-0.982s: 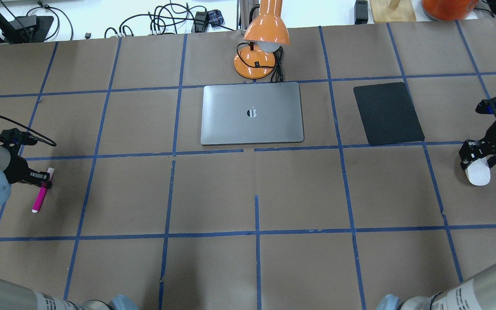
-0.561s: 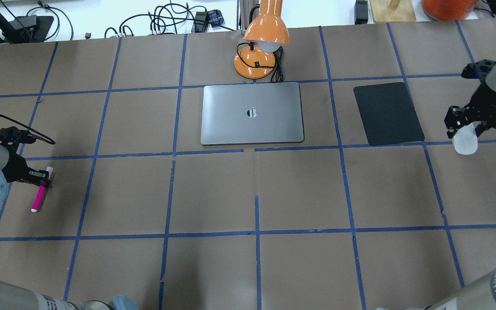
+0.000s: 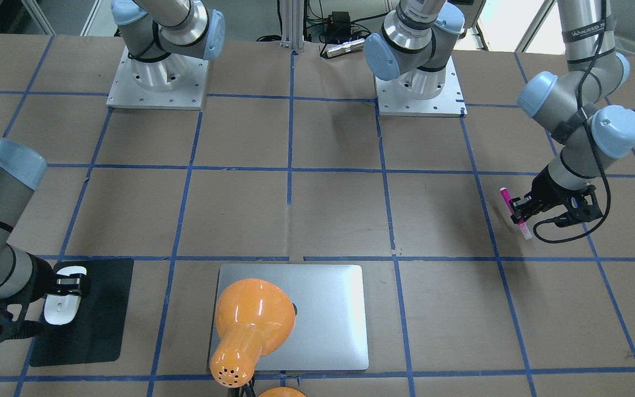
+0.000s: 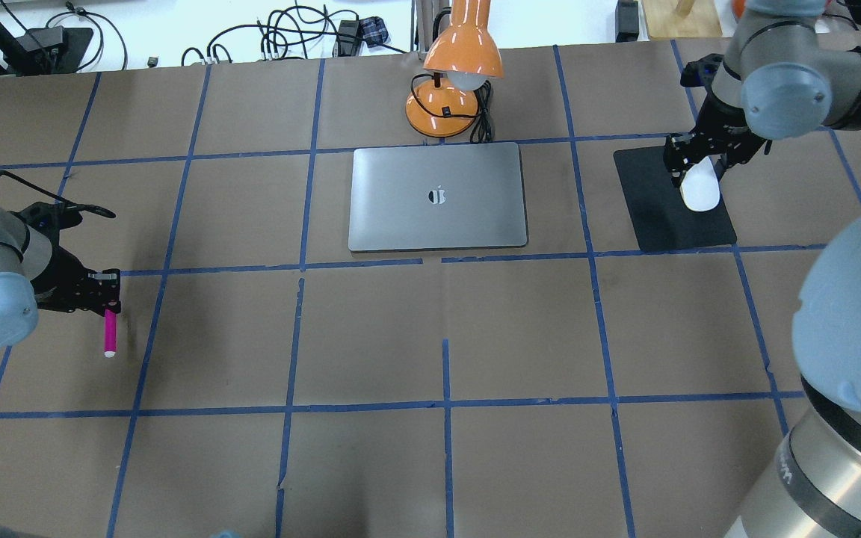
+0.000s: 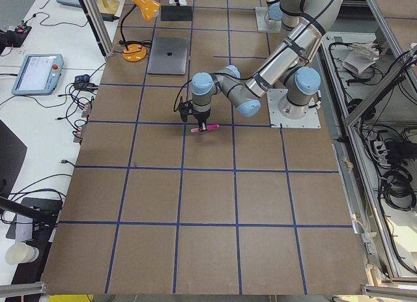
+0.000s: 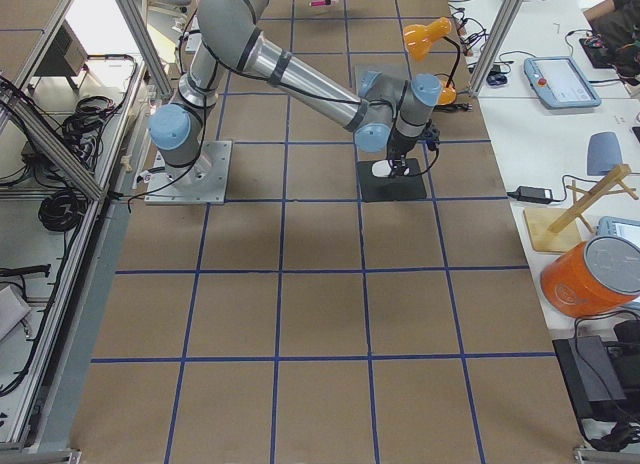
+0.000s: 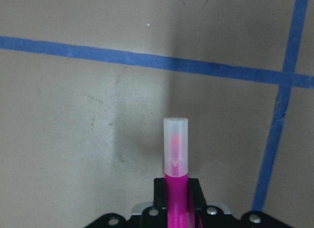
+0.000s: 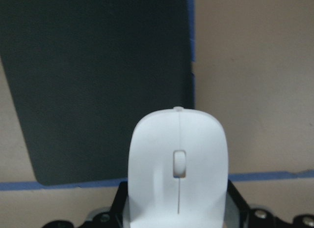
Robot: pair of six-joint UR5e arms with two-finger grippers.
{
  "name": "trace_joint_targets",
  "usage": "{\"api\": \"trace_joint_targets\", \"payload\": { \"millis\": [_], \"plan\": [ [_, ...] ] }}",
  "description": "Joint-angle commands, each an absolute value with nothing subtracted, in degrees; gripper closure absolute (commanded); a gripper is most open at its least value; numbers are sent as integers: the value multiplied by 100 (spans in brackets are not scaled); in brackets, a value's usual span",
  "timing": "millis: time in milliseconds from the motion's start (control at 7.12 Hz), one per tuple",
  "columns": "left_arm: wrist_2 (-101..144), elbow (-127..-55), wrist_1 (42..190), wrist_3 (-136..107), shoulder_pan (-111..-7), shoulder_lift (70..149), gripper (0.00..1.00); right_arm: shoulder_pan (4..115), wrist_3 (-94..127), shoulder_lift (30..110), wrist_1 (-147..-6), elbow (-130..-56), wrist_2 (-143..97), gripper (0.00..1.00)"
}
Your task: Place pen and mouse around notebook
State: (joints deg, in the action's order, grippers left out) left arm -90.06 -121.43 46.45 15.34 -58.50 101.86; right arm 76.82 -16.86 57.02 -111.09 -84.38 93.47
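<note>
The magenta pen (image 4: 110, 336) hangs in my left gripper (image 4: 107, 300), which is shut on its upper part, above the table's left side. In the left wrist view the pen (image 7: 175, 159) sticks out with its pale cap forward. My right gripper (image 4: 698, 172) is shut on the white mouse (image 4: 700, 191) and holds it over the right edge of a black mat (image 4: 658, 213). The mouse (image 8: 177, 164) fills the right wrist view with the mat (image 8: 93, 80) beneath. The silver notebook (image 4: 438, 217) lies closed at the table's far middle, apart from both grippers.
An orange desk lamp (image 4: 460, 60) stands just behind the notebook and hides part of the notebook (image 3: 334, 325) in the front-facing view. Blue tape lines grid the brown table (image 4: 445, 336). Cables and gear lie beyond the far edge.
My right arm carried the mouse from the table's right edge, farther and to the left, over the black mat. My left gripper shifted right with the pen, which now points more straight.
</note>
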Motion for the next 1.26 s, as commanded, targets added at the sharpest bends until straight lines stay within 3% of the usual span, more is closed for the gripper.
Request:
{"api": "trace_joint_targets", "payload": {
  "millis": [0, 140, 281, 421, 561, 842, 1123],
  "plan": [
    [-8991, -12339, 4615, -151, -6405, 10081, 100, 7752, -1731, 5441, -11074, -8271, 9351, 90],
    [-8930, -12340, 4675, -1115, -6573, 10055, 100, 7752, -1731, 5284, -11100, -8288, 9352, 75],
    [-8895, -12392, 4711, -1838, -6818, 9985, 100, 7743, -1731, 5221, -11127, -8305, 9352, 54],
    [-8834, -12480, 4737, -2672, -7160, 9828, 100, 7743, -1679, 5212, -11127, -8306, 9334, 19],
    [-8833, -12472, 4737, -3542, -7589, 9748, 100, 7743, -1661, 5221, -11101, -8271, 9343, 0],
    [-8877, -12428, 4711, -5553, -8757, 9921, 100, 7761, -1652, 5430, -10970, -8026, 9369, 0],
    [-8894, -12402, 4650, -7052, -9707, 10011, 100, 7865, -1652, 6026, -9891, -7508, 9343, 0]
  ]
}}
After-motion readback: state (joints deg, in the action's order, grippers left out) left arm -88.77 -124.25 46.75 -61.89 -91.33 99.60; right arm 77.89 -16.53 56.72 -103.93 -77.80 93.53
